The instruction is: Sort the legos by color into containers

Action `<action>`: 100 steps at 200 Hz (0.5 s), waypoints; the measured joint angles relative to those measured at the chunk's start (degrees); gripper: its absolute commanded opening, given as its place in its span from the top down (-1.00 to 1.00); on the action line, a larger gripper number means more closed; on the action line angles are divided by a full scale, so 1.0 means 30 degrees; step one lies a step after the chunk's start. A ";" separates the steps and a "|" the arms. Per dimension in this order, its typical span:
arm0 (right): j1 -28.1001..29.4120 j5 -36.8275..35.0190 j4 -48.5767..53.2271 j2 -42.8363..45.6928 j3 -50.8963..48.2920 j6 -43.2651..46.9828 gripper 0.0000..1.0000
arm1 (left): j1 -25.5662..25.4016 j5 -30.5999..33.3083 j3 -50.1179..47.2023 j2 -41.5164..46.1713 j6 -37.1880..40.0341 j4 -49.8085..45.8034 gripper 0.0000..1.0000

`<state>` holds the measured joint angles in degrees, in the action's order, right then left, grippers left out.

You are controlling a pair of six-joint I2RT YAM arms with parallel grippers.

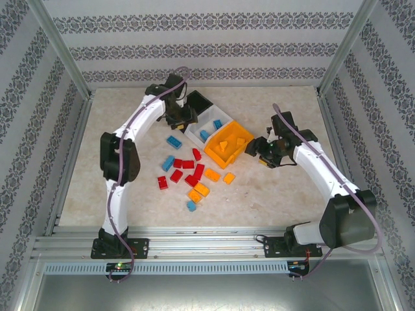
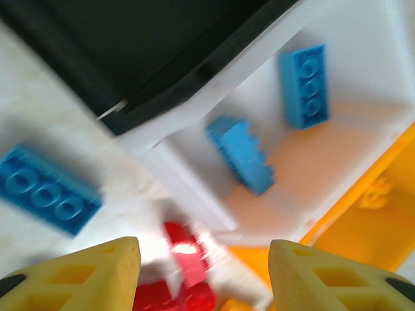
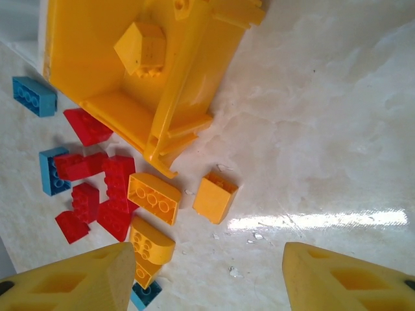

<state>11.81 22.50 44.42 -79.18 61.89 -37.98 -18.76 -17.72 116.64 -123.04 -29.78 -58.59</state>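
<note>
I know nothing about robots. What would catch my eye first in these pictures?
A bright scatter of small red, light blue and orange plastic bricks lies in the middle of the pale table, beside a joined row of black, white and orange-yellow plastic bins. The white bin holds two blue bricks, and two white robot arms reach in from either side.

The black bin (image 1: 199, 102), white bin (image 2: 376, 78) and orange-yellow bin (image 3: 84, 58) sit joined. Loose on the table are red legos (image 3: 117, 178), light blue legos (image 3: 34, 96) and orange legos (image 3: 154, 197) (the bricks inside the white bin are blue). The table (image 3: 311, 129) is pale cream and marbled. The walls (image 1: 194, 26) carry grey ornamental stripes on white. The left arm (image 1: 139, 123) and right arm (image 1: 318, 165) are white with black joints. The left gripper (image 2: 204, 259) and right gripper (image 3: 207, 259) have yellow fingers.
</note>
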 measured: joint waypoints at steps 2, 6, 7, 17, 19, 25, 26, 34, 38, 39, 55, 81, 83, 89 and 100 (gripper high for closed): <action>0.0029 0.0015 0.0036 -0.0051 0.0015 0.0058 -0.25 | 0.0000 0.0080 -0.0240 0.0160 0.0058 0.0007 -0.10; 0.0117 0.0102 0.0087 -0.0204 0.0058 0.0204 -0.25 | 0.0000 0.0255 -0.0954 0.0627 0.0226 0.0000 -0.10; 0.0138 0.0102 0.0095 -0.0233 0.0073 0.0233 -0.25 | 0.0000 0.0328 -0.1195 0.0772 0.0277 0.0007 -0.10; 0.0452 0.0270 0.0270 -0.0641 0.0219 0.0648 -0.25 | 0.0000 0.0663 -0.2871 0.1778 0.0510 0.0022 -0.10; 0.0517 0.0291 0.0313 -0.0714 0.0240 0.0729 -0.25 | 0.0000 0.0685 -0.3257 0.1996 0.0525 0.0066 -0.10; 0.0765 0.0335 0.0437 -0.0991 0.0335 0.0998 -0.26 | 0.0000 0.0831 -0.4386 0.2601 0.0583 0.0146 -0.11; 0.0838 0.0335 0.0459 -0.1064 0.0357 0.1093 -0.25 | 0.0000 0.0845 -0.4517 0.2667 0.0590 0.0160 -0.11; 0.1253 0.0313 0.0627 -0.1421 0.0459 0.1464 -0.26 | 0.0000 0.1005 -0.6040 0.3432 0.0612 0.0291 -0.11; 0.1450 0.0328 0.0743 -0.1588 0.0503 0.1639 -0.26 | 0.0000 0.1013 -0.6637 0.3701 0.0612 0.0306 -0.11; 0.1545 0.0313 0.0787 -0.1661 0.0510 0.1727 -0.26 | 0.0000 0.1013 -0.6761 0.3759 0.0605 0.0313 -0.11; 0.2550 0.0131 0.1319 -0.2441 0.0765 0.2397 -0.26 | 0.0000 0.1144 -0.9318 0.4794 0.0554 0.0736 -0.11; 0.4175 -0.0503 0.2055 -0.3701 0.1377 0.3381 -0.27 | 0.0000 0.1282 -1.1876 0.5588 0.0393 0.1246 -0.11; 0.4269 -0.0554 0.2069 -0.3759 0.1421 0.3410 -0.27 | 0.0000 0.1297 -1.2014 0.5632 0.0372 0.1268 -0.11; 0.4605 -0.0721 0.2208 -0.4044 0.1617 0.3643 -0.27 | 0.0000 0.1377 -1.2327 0.5741 0.0357 0.1311 -0.11; 0.5093 -0.0962 0.2339 -0.4495 0.1931 0.3956 -0.27 | 0.0000 0.1508 -1.2648 0.5894 0.0357 0.1377 -0.11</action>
<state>27.09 19.62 51.44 -92.66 67.68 -26.11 -18.76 -13.19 78.70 -105.36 -28.71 -54.46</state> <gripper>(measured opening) 0.635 0.553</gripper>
